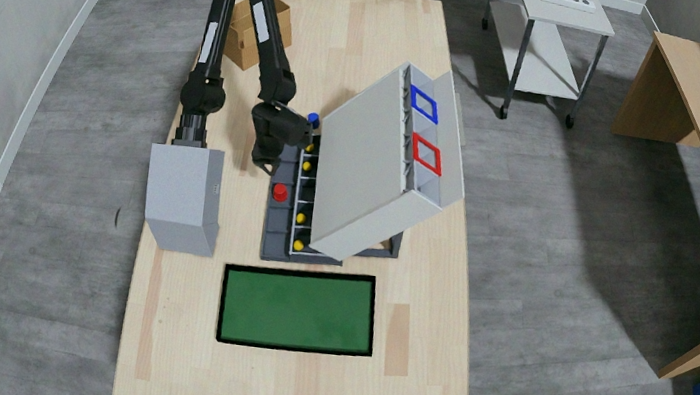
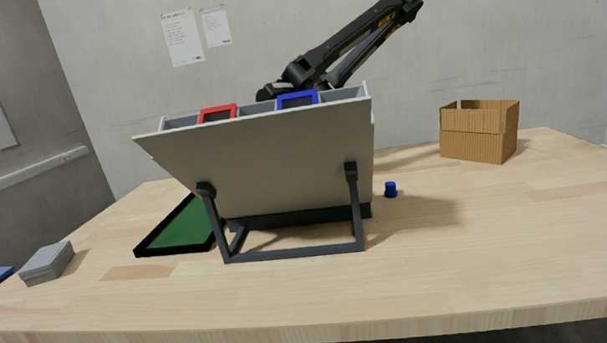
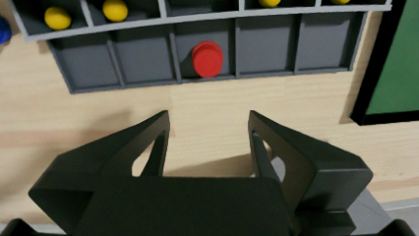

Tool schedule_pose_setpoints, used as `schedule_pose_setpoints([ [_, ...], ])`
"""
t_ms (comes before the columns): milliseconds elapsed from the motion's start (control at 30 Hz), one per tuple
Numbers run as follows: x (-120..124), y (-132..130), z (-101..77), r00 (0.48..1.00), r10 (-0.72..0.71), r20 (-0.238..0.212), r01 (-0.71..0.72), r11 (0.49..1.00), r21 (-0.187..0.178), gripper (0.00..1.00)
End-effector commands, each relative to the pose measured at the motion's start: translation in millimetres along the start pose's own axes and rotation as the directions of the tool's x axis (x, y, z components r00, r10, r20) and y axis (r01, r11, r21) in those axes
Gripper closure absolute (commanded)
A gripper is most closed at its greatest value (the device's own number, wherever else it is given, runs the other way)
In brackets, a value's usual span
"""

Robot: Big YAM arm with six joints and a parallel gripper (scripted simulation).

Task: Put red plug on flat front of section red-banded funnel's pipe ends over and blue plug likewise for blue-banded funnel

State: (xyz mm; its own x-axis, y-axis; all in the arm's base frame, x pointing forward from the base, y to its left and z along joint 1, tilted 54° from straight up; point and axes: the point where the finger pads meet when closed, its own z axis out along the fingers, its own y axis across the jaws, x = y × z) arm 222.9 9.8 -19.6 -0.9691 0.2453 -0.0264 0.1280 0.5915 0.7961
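Note:
The red plug (image 1: 280,192) (image 3: 208,59) stands upright on the flat front part of the middle section of the dark grey section tray (image 1: 273,227) (image 3: 143,61). My gripper (image 1: 265,165) (image 3: 209,117) is open and empty. It hangs over the bare table just in front of the tray, clear of the red plug. The blue plug (image 1: 312,118) (image 2: 389,189) (image 3: 2,29) stands on the table beside the tray's end. Yellow marbles (image 1: 299,217) (image 3: 57,18) lie in several back sections. The red-banded funnel (image 1: 427,154) (image 2: 216,113) and blue-banded funnel (image 1: 424,104) (image 2: 296,98) sit atop the slanted grey cover (image 1: 359,154) (image 2: 265,158).
A green mat (image 1: 298,308) (image 2: 180,229) (image 3: 393,64) lies beyond the tray's far end. The arm's grey base box (image 1: 183,195) stands to the left. A cardboard box (image 1: 245,33) (image 2: 478,130) sits at the table's far end. A small grey box (image 2: 46,262) lies near one table edge.

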Motion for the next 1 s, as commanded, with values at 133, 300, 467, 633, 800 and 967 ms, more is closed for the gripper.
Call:
schedule_pose_setpoints([
  [133,-15.8,-0.4,-12.7,0.994,-0.103,-0.04,0.102,0.995,-0.022,0.41],
  [300,-17.1,-0.5,-12.7,0.994,-0.095,-0.047,0.094,0.995,-0.02,0.41],
  [467,-18.1,-0.6,-12.8,0.995,-0.089,-0.053,0.088,0.996,-0.019,0.41],
  [633,-18.1,-0.7,-13.2,0.995,-0.083,-0.053,0.082,0.996,-0.02,0.41],
  [800,-18.1,-0.8,-13.8,0.996,-0.074,-0.052,0.073,0.997,-0.022,0.41],
  [967,-18.1,-1.0,-14.3,0.996,-0.066,-0.052,0.065,0.998,-0.023,0.41],
])
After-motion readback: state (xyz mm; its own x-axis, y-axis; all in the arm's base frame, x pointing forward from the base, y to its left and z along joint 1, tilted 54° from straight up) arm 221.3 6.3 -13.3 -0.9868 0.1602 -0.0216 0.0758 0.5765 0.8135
